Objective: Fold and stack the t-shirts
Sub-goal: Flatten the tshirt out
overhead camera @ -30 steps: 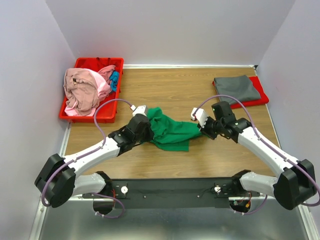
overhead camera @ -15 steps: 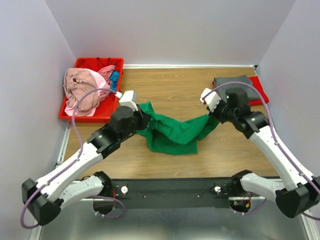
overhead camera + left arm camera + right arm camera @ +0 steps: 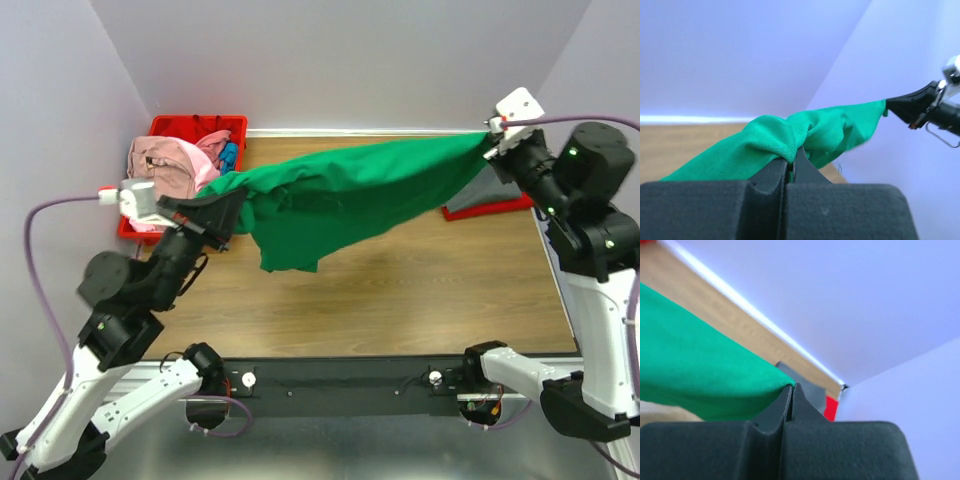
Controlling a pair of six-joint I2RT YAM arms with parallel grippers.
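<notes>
Left end effector (image 3: 232,203) and right end effector (image 3: 492,148) are each pinched shut on an edge of the green t-shirt (image 3: 340,195). It hangs stretched between them above the table (image 3: 400,300), sagging in the middle and bunched at the left. This looks like the spreading step; next it needs lowering flat, without wrinkles. Pink shirts (image 3: 165,170) sit in the red bin (image 3: 200,122).

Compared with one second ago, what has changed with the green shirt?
Both arms rose and swung apart, the left gripper leftward, the right gripper to the far right corner. The green t-shirt, pinched by both, left the table and hangs stretched between them. The red bin and grey t-shirt stayed put.
</notes>
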